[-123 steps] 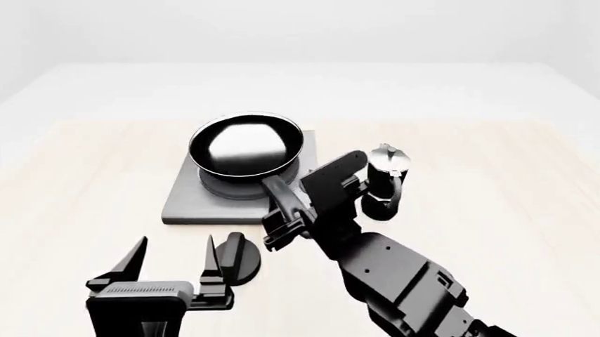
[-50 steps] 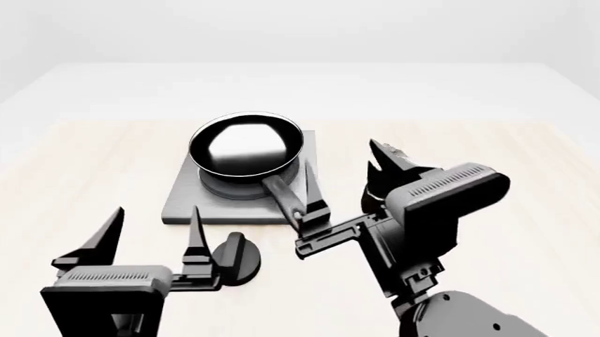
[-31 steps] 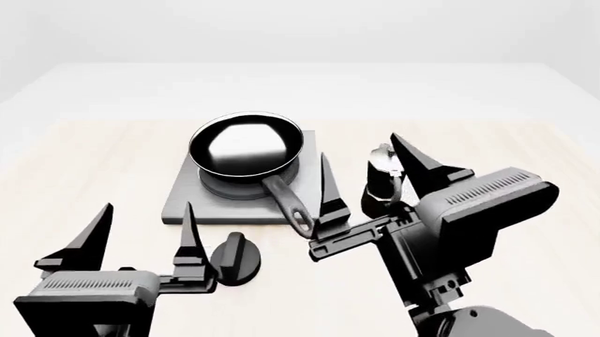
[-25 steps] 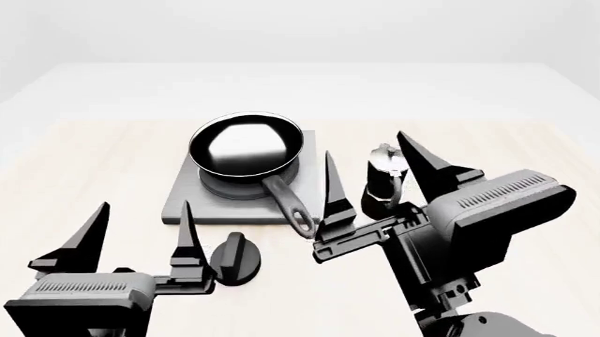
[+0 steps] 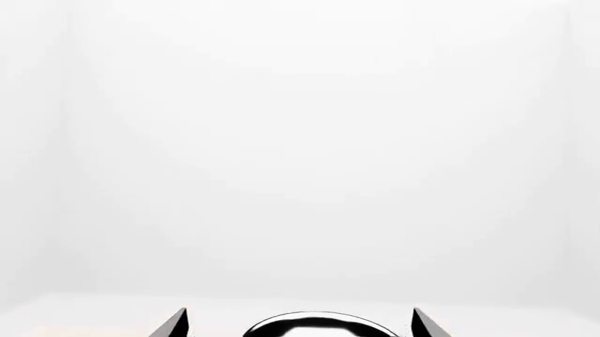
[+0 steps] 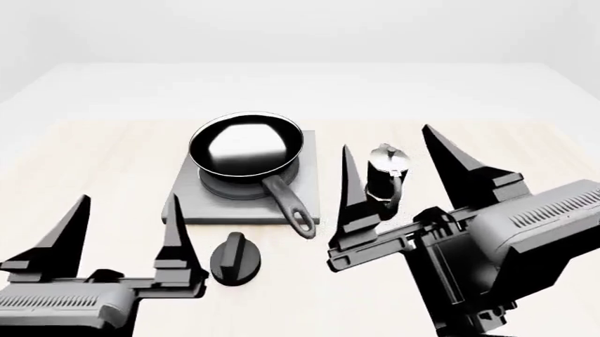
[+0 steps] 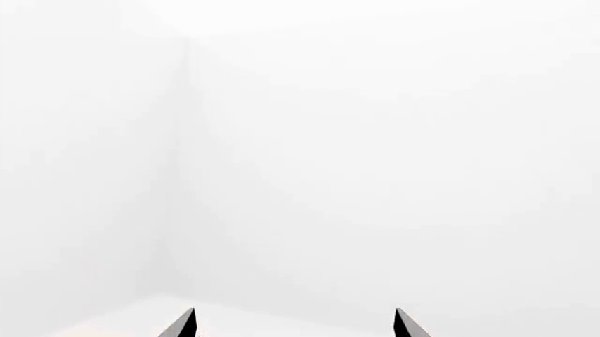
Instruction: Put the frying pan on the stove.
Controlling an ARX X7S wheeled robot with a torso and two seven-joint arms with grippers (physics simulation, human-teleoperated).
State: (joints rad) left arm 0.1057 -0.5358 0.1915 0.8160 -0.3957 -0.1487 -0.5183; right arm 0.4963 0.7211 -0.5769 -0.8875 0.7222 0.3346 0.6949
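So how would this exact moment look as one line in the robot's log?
frying pan: on stove burner | left end effector: open, empty | right end effector: open, empty | moka pot: upright beside stove

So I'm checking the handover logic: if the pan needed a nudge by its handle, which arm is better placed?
Probably the right. The right gripper is open beside the handle end of the frying pan, which sits on the stove. The left gripper is open too, but farther off, beyond the knob.
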